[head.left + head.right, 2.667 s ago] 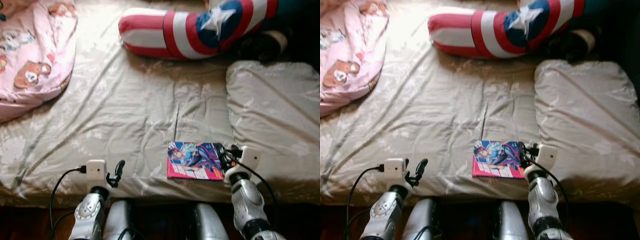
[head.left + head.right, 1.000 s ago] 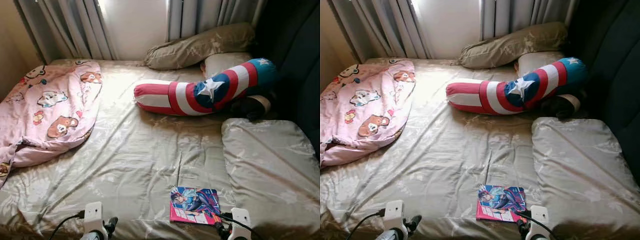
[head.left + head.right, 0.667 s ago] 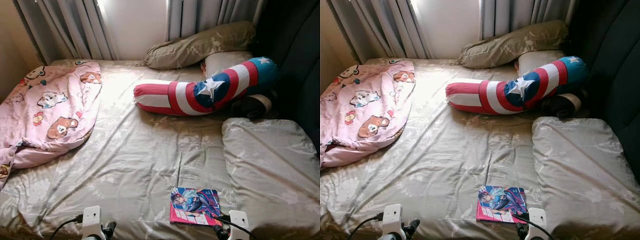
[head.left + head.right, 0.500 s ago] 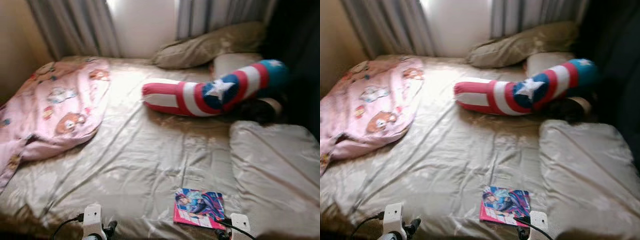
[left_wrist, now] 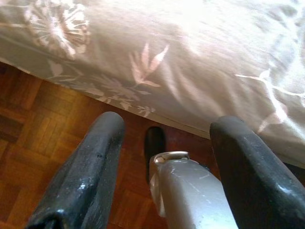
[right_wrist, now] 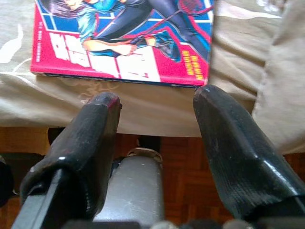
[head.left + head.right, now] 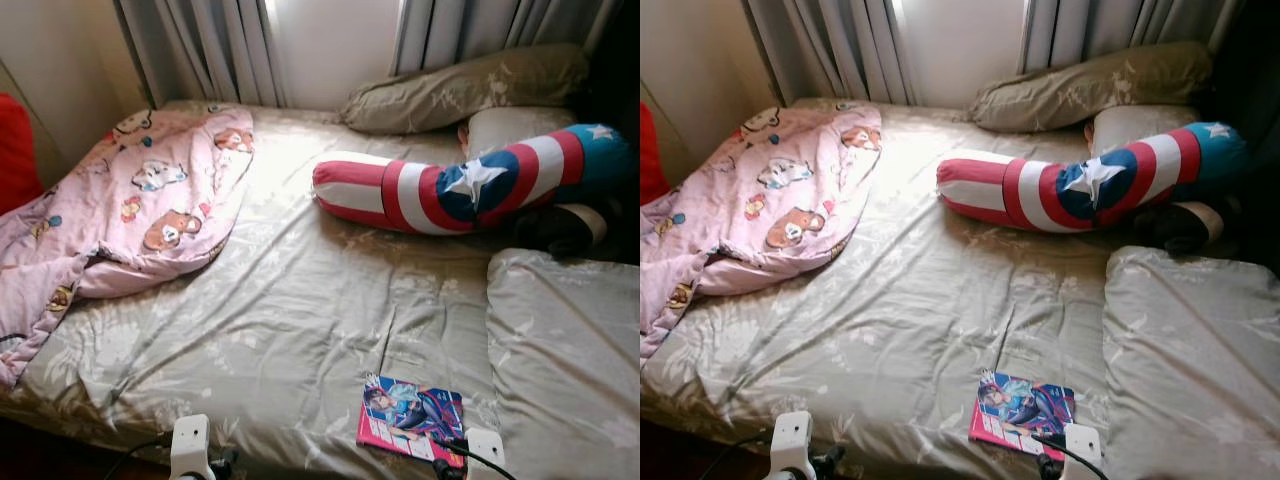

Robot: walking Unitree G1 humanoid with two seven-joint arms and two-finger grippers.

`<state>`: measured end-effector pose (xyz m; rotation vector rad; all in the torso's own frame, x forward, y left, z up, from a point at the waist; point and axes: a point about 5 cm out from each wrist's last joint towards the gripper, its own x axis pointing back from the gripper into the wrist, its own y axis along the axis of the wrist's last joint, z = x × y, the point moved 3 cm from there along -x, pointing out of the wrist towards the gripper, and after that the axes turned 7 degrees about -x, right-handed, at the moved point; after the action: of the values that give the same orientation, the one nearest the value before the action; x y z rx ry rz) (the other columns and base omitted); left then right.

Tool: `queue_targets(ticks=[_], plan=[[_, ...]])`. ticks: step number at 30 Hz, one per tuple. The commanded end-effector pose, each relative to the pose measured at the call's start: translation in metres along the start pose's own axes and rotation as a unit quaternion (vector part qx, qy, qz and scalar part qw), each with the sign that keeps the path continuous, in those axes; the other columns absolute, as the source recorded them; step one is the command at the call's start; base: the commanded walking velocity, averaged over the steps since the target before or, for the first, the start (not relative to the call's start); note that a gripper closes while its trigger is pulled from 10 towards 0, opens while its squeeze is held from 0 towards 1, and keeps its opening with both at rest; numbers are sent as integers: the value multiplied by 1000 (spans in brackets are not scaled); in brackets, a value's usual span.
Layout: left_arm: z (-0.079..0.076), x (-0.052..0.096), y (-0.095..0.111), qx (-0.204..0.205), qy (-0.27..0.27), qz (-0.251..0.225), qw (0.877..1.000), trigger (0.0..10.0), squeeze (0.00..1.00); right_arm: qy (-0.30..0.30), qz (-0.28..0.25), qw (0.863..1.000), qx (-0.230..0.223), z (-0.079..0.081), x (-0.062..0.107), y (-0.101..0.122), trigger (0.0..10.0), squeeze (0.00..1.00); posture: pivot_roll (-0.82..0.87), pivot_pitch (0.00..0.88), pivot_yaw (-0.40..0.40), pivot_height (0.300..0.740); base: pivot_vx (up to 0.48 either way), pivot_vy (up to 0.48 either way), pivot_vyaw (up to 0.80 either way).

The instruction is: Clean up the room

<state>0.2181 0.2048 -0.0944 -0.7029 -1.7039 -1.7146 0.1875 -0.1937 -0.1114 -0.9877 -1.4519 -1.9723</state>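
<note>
Book (image 7: 411, 419) on bed (image 7: 300, 300) front, blanket (image 7: 130, 210) left.

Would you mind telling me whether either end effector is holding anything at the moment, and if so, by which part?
Nothing is held. The right end effector is open just short of the comic book at the bed's edge; the left end effector is open over the floor.

The sheet (image 7: 300, 300) was a smooth, faintly shiny cloth, creased all over. On it, the book (image 7: 412, 418) had a glossy paper cover. The blanket (image 7: 120, 215) looked soft, matt cloth. Below the sheet's edge, the floor (image 5: 43, 124) was polished wood parquet. The right gripper (image 6: 155, 107) had shiny black fingers (image 6: 228, 152), finely textured like rubber or plastic.
</note>
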Motion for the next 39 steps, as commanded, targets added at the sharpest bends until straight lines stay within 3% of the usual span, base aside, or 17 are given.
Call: queue_targets(ticks=[1,9,15,18,24,29,33,39], plan=[[3,1,-4,-1,6,10,1000,10000,0,1,9,1000,-9,-1,1,-4,10000,0,-12,154,4,740,0,274,0],[2,0,-2,-7,4,8,1000,10000,0,-9,11,1000,-20,-25,6,-4,10000,0,-11,183,9,740,0,279,0],[0,0,0,-7,1,5,1000,10000,0,-9,13,1000,-20,-29,7,-5,10000,0,-9,189,8,740,0,402,0],[-1,-1,0,-8,0,4,1000,10000,0,-2,17,1000,-21,-19,6,-10,10000,0,-9,190,9,740,0,480,0],[-2,-1,1,-9,-1,3,1000,10000,0,17,24,999,-19,18,1,-17,10000,0,-7,195,10,740,0,480,0],[-1,0,0,-11,-1,4,1000,10000,0,23,25,999,-19,31,-1,-19,10000,0,-8,195,12,740,0,480,0],[-1,0,-1,-12,0,5,1000,10000,0,17,24,999,-20,19,1,-18,10000,0,-3,196,13,740,0,480,0],[0,0,-2,-12,1,8,1000,10000,0,15,25,999,-19,17,1,-18,10000,0,-4,197,15,740,0,480,0]])
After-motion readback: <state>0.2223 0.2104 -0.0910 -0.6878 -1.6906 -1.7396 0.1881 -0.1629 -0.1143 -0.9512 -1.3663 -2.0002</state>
